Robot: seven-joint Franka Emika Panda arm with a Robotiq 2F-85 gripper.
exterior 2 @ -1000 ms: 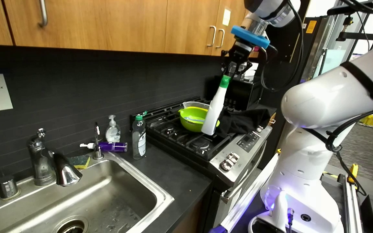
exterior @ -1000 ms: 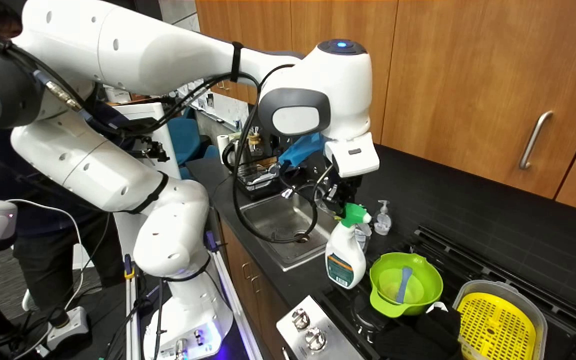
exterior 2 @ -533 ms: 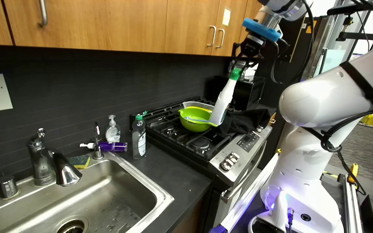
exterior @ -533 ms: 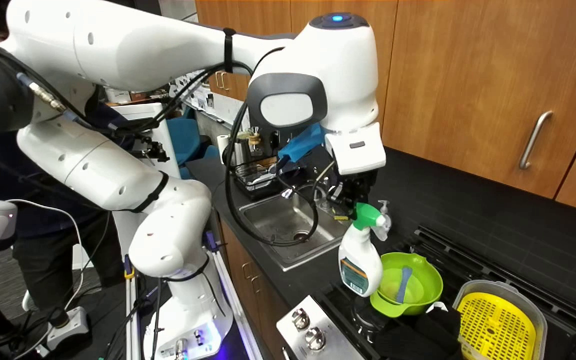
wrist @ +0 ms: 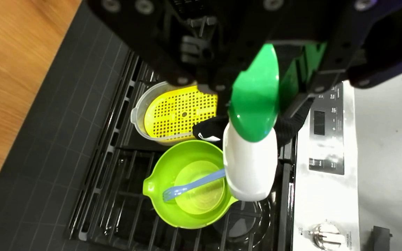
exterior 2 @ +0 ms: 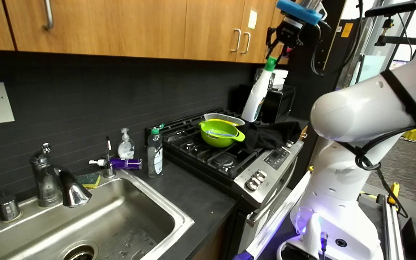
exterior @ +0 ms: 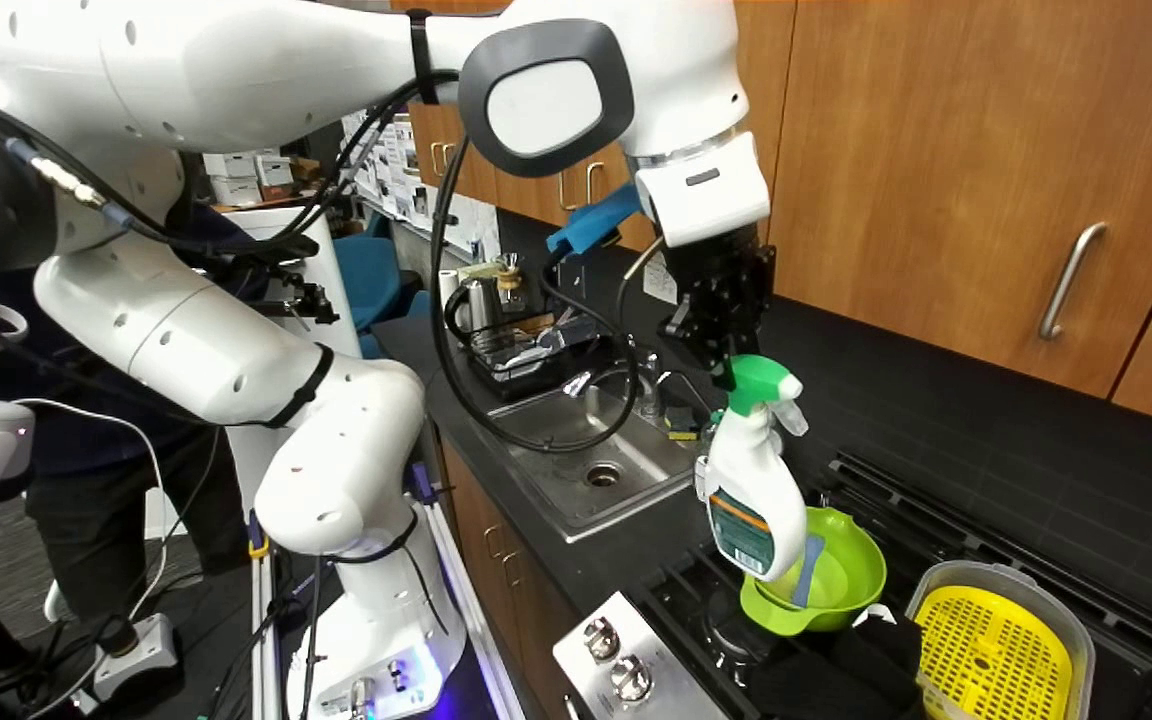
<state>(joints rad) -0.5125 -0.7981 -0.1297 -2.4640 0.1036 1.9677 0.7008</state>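
Observation:
My gripper (exterior: pixel 734 368) is shut on the green head of a white spray bottle (exterior: pixel 758 490). The bottle hangs tilted in the air above the stove in both exterior views, and its lower end is clear of the bowl in an exterior view (exterior 2: pixel 258 95). In the wrist view the fingers (wrist: pixel 257 101) sit on both sides of the green head, and the white body (wrist: pixel 250 167) points down the picture. Below it a lime-green bowl (wrist: pixel 187 219) stands on the stove with a blue fork (wrist: pixel 187 188) in it. The bottle hides part of the bowl and fork.
A grey tub with a yellow perforated insert (wrist: pixel 183 113) and a black cloth (exterior 2: pixel 274 135) lie near the bowl. A sink (exterior 2: pixel 179 216) with a faucet (exterior 2: pixel 47 180), a clear green-capped bottle (exterior 2: pixel 155 153) and a purple bottle (exterior 2: pixel 125 163) is beside the stove. Cabinets (exterior: pixel 936 170) hang above.
The gripper has risen with the spray bottle and moved rightward in both exterior views. The bottle stays held throughout. The bowl, tub and cloth have not moved.

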